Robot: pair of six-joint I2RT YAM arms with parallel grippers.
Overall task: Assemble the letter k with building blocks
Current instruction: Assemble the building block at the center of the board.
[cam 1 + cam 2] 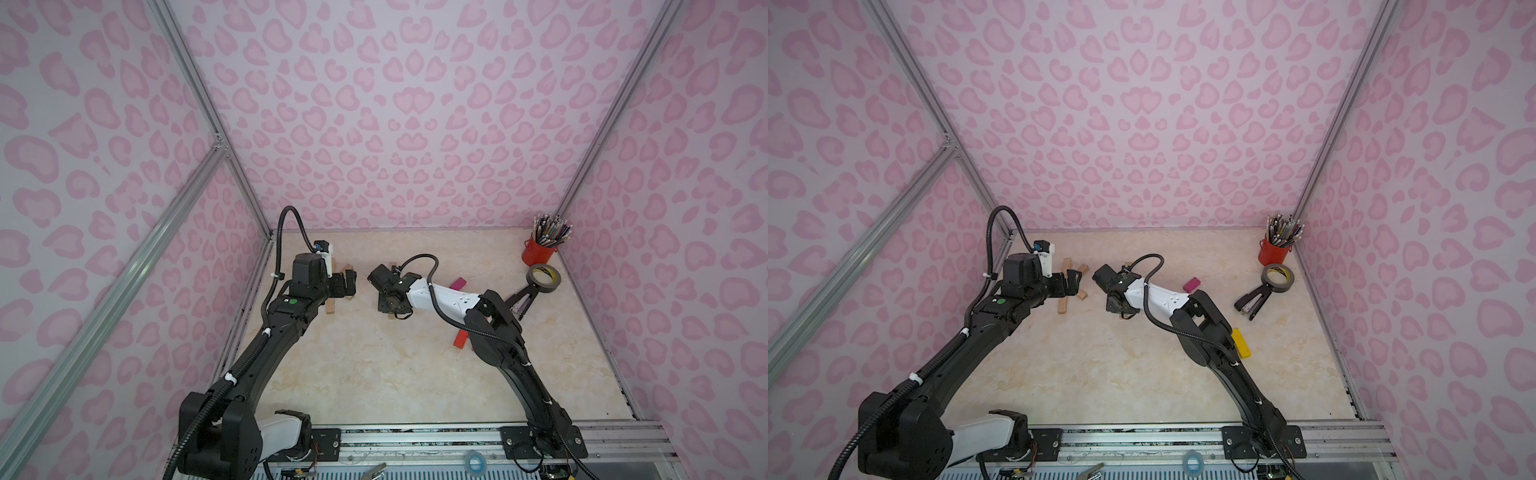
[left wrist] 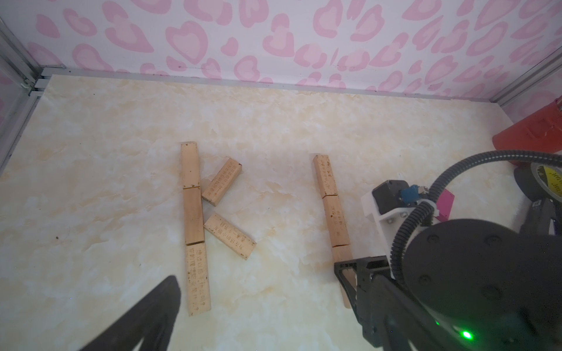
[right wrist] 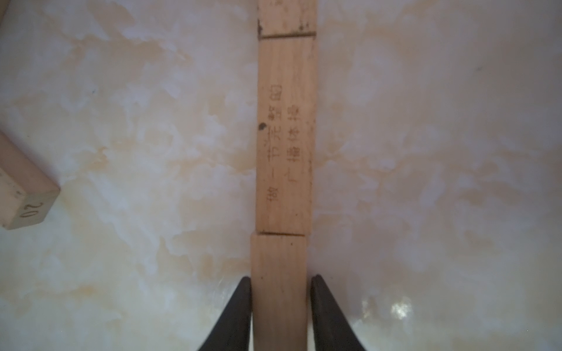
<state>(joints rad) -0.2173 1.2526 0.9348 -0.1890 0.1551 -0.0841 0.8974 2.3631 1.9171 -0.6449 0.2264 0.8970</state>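
Down at the table (image 1: 374, 374) with the right gripper (image 3: 281, 276), jaws narrow and astride the end block (image 3: 278, 258) of a row (image 2: 333, 212) of three plain blocks laid end to end. One finger (image 3: 240, 307) tight along the block's side, a thin sliver of light beside the other; clamped or let go, cannot tell. End block flat on the table, butted against the middle block (image 3: 284, 136), a touch out of line with it. Printed characters along the middle block. In both top views, row mostly hidden under the gripper. To the robot's left of the row and well apart, a K (image 2: 193, 215) of five more plain blocks: three end to end as the stem (image 2: 191, 167), an upper diagonal (image 2: 222, 185) and a lower diagonal (image 2: 229, 235) slanting off its right side, inner corners just beside the stem's middle block. Over the K, the left gripper (image 1: 1073, 280), jaws spread wide with nothing between them; both fingers in the left wrist view, one near the stem's nearest block. Behind the right arm (image 1: 1204, 328), a magenta block (image 1: 1192, 284) lying flat, apart from the rest. By the arm's elbow, a red block (image 1: 459, 338) and a yellow block (image 1: 1241, 343), each partly hidden. In the far right corner, a cup (image 1: 536, 253) of pencils, a tape roll (image 1: 544, 276) just in front, a stapler (image 1: 1252, 301) beside the tape.
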